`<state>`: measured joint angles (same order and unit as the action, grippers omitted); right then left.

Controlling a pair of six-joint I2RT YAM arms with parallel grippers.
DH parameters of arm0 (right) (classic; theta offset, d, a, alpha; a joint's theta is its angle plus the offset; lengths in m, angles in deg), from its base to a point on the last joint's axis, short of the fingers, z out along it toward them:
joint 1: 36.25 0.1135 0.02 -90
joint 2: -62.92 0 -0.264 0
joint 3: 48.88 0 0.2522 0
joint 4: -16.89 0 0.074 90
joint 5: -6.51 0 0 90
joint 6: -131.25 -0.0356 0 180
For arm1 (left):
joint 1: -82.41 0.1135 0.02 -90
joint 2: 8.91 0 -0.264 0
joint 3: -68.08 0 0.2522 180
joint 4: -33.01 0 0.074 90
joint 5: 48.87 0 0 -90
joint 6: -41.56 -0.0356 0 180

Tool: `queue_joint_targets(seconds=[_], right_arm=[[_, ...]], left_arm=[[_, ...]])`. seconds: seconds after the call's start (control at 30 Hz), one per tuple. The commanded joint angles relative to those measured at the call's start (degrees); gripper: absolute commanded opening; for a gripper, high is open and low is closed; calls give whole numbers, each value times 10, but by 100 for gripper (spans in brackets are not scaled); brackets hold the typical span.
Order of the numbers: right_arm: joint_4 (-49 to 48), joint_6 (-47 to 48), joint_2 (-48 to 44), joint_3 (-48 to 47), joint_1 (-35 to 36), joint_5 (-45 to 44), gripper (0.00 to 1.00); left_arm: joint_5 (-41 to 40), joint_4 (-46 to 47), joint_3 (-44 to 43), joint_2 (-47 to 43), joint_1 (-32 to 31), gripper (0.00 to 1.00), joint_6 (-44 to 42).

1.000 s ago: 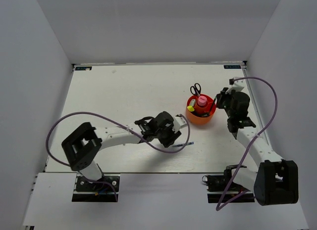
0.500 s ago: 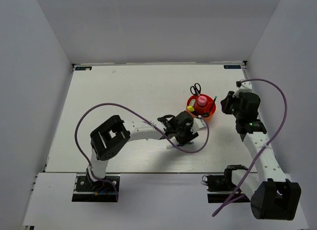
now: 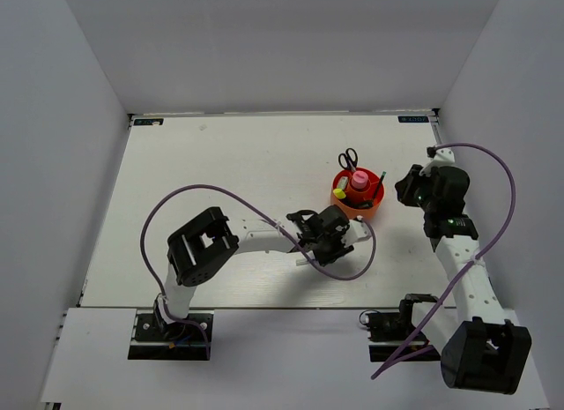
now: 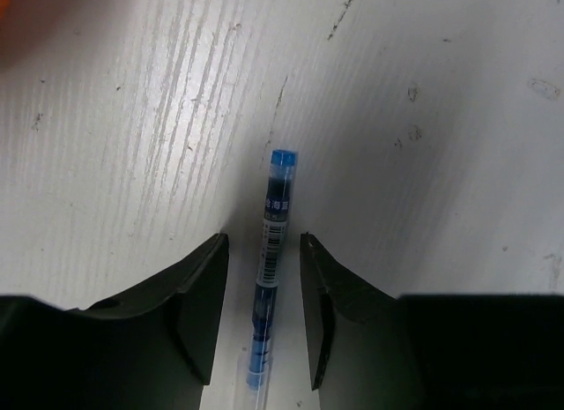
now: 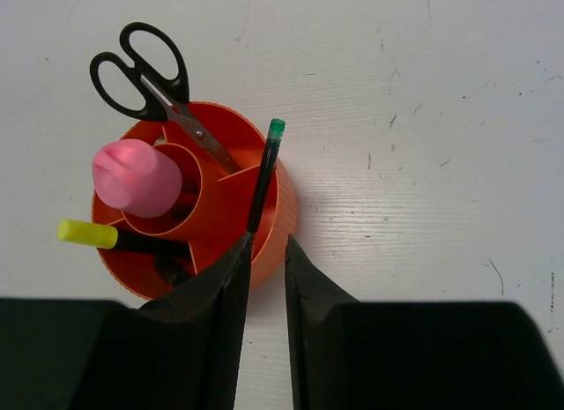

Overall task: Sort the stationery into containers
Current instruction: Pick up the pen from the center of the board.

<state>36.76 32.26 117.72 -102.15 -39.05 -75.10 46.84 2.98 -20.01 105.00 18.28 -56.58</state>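
Note:
The orange-red cup (image 3: 340,207) stands right of centre and holds the black-handled scissors (image 3: 349,156), the pink-capped glue tube (image 3: 359,177), a yellow highlighter (image 3: 338,194) and a green pen (image 3: 382,182). The right wrist view shows the cup (image 5: 284,207) with the scissors (image 5: 145,70), glue tube (image 5: 137,176), highlighter (image 5: 88,234) and green pen (image 5: 264,176) leaning on its rim. My right gripper (image 5: 268,242) is narrowly open and empty just right of the cup (image 3: 407,188). My left gripper (image 3: 328,242) is low on the table, open astride a blue-white pen (image 4: 273,242) that lies flat between its fingers.
White walls enclose the table on three sides. The left arm's purple cable (image 3: 352,264) loops close beside the cup. The cup's orange edge (image 4: 7,0) shows at the top left of the left wrist view.
My left arm has swung right toward the cup and come down over the blue-white pen. My right gripper has drawn back to the right, away from the cup.

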Motion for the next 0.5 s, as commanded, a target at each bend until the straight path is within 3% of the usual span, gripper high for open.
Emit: queue_joint_targets(seconds=[0.0, 0.13, 0.17, 0.23, 0.33, 0.43, 0.47], right_arm=[[-7, -15, -12, 4, -9, 20, 26], [-1, -17, -15, 0, -14, 27, 26], [-2, -17, -15, 0, -18, 27, 26], [0, -19, -18, 0, -19, 29, 26], [4, -18, -23, -1, -26, 32, 27], [12, -2, -24, -8, -29, 33, 65], [14, 0, -23, -11, -30, 34, 85]], left_arm=[[-9, -18, -14, 15, -2, 49, -7], [-25, -22, -6, 29, -3, 31, -6], [-28, -24, -6, 37, -2, 19, -5], [-33, -28, -6, 38, -4, 8, -4], [-45, -30, 1, 29, -8, 0, 1], [-49, -26, 14, -17, -12, 0, 15], [-45, -24, 15, -32, -13, 0, 25]])
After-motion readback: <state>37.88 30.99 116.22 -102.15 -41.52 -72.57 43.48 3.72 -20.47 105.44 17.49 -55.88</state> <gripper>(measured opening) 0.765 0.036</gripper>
